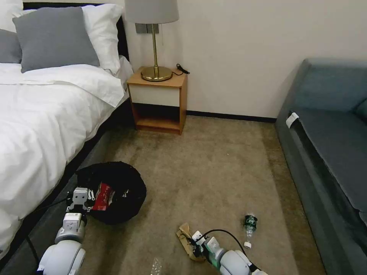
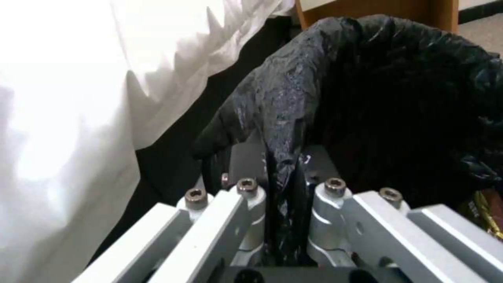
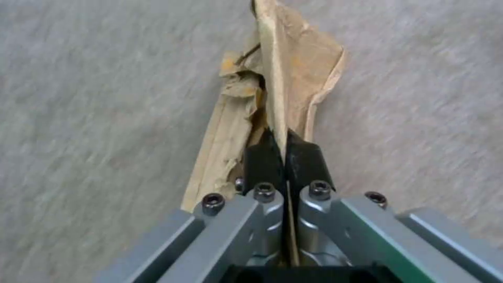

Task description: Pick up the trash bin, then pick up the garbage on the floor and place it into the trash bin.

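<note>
Scrap (image 3: 293, 74) of tan paper sits pinched between the right pincer (image 3: 285, 147) pads, low over the carpet; the left pincer (image 2: 283, 173) is clamped on the trash bin (image 1: 114, 191) rim beside the bed; lift the scrap clear before swinging across, and release only above the bin mouth; the bottle (image 1: 250, 224) lies near.

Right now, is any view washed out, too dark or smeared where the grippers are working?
Left wrist view: the bed sheet is blown out white, and the bin liner is near black, its folds hard to read around the left gripper. Right wrist view: the carpet looks streaked, while the tan scrap in the right gripper is clear. Head view: evenly lit.
</note>
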Tool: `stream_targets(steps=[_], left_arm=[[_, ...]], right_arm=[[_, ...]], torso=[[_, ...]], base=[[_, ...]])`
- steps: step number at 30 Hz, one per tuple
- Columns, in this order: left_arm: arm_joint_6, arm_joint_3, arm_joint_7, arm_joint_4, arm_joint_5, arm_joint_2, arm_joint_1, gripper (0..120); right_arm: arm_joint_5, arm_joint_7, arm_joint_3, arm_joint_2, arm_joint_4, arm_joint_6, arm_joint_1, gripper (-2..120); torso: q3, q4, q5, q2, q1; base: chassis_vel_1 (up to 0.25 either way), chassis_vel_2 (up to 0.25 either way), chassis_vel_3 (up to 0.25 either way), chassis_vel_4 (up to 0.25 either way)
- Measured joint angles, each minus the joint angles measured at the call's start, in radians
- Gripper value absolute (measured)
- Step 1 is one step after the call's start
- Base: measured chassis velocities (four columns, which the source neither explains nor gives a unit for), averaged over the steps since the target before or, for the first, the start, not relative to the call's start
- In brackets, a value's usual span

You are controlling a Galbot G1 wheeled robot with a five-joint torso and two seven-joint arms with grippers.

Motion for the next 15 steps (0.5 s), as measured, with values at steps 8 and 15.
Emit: stream_targets(steps=[8, 15], left_arm=[[0.0, 0.007, 0.002, -0.006, 0.0, 0.001, -0.001, 6], [0.001, 0.024, 0.003, -0.024, 0.009, -0.009, 0.0, 6]], right_arm=[[0.054, 0.002, 0.066, 0.017, 0.001, 0.003, 0.074, 0], [0.136, 0.01, 0.103, 0.047, 0.024, 0.016, 0.15, 0]], torso=[[0.0, 0.0, -0.0001, 0.0, 0.0], [0.0, 0.0, -0.0001, 0.0, 0.0]], base=[[0.0, 0.0, 0.0, 0.0], [0.0, 0.0, 0.0, 0.0]])
